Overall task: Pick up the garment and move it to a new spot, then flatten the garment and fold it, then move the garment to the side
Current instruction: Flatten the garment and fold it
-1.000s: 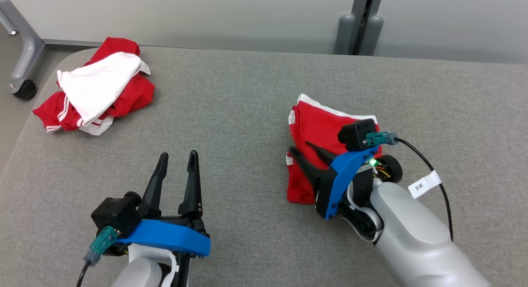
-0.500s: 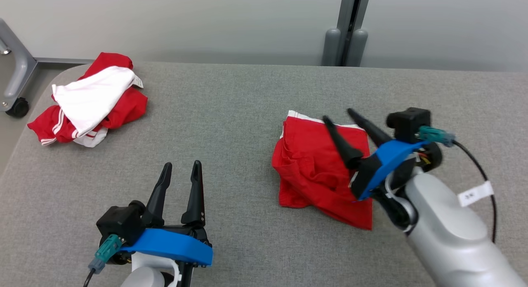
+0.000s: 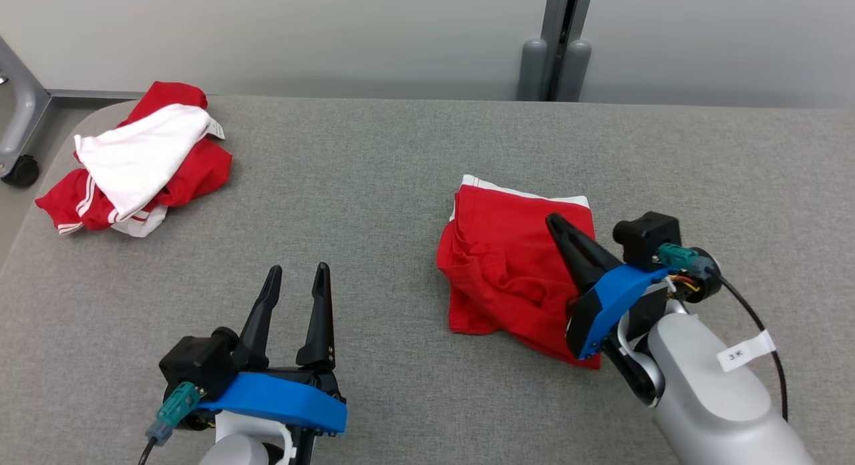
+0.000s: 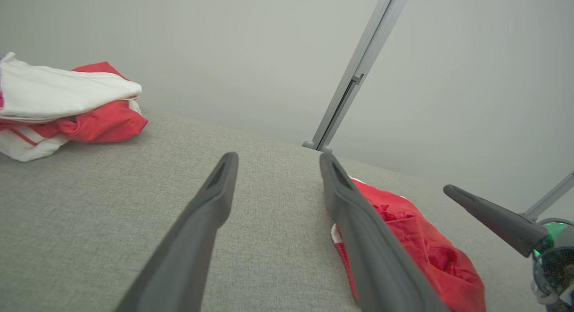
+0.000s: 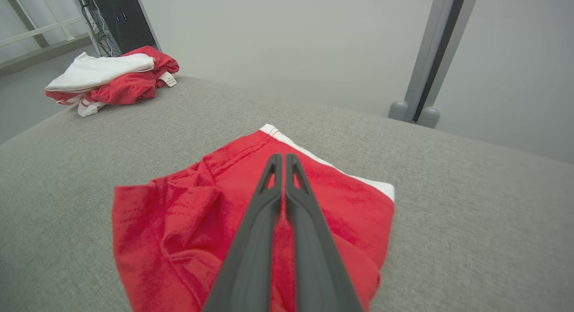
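Resting right of the tabletop's (image 3: 374, 204) centre, the folded red garment (image 3: 507, 271) lies compact, but its fold is still rumpled and askew, not yet ready for its move to the side. The right gripper (image 3: 553, 221), fingers pressed together, lies over the garment's right part; whether cloth is pinched cannot be told. The left gripper (image 3: 298, 269) hangs spread near the front edge, out of the way.

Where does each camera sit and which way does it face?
Head view: on the head, looking down at the grey table; shows left tool open, right tool shut over the red garment.
Left wrist view: along its open fingers across the table towards the wall; the right tool at the right edge.
Right wrist view: along its shut fingers, low over the garment.
Shared: both wrist views show the garment and the clothes pile.
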Motion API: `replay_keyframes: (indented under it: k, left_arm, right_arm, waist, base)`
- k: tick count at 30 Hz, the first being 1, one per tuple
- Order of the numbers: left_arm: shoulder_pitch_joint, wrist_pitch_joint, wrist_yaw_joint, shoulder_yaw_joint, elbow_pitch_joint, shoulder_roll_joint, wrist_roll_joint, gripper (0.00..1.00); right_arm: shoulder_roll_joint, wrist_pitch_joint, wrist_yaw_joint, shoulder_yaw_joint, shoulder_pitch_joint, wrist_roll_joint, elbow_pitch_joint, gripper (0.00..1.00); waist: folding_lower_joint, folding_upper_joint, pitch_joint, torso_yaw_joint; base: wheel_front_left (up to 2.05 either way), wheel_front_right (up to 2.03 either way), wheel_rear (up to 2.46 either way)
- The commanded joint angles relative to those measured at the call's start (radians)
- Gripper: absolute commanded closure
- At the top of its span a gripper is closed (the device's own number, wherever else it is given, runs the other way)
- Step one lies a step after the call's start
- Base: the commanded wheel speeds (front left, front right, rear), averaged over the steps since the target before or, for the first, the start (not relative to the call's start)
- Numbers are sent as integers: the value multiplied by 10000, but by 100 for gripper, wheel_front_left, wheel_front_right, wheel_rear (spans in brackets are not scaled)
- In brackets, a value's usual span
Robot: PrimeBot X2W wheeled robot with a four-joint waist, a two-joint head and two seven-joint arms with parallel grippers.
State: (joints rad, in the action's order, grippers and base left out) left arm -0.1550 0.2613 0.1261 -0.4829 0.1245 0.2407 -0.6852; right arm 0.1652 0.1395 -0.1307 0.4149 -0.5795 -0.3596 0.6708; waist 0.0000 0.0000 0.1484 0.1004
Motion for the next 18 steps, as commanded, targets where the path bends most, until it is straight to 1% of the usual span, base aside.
replay_keyframes:
  k: [1,8,14,16,18]
  left_arm:
    - [-153,14,19,12,-21,22,28,0]
    - [-297,10,12,19,17,-45,35,0]
    - [-275,20,16,99,44,-49,21,0]
    - [-272,29,-8,158,49,-74,33,0]
    - [-361,35,-54,182,62,-138,89,0]
  right_arm:
    - [-154,-125,-1,164,99,138,89,100]
    - [-485,-502,-1,800,-97,407,888,100]
    - [-702,-397,-1,1364,-297,229,1275,100]
    - [-908,-410,-1,1958,-481,147,1538,100]
    - [-1076,-556,-1,2711,-632,-196,2120,100]
  waist:
    - [0,0,66,66]
    - [0,0,198,431]
    - [0,0,265,612]
    - [0,0,316,673]
    - [0,0,403,730]
  base:
    - [0,0,0]
    - [0,0,0]
    - [0,0,0]
    - [0,0,0]
    - [0,0,0]
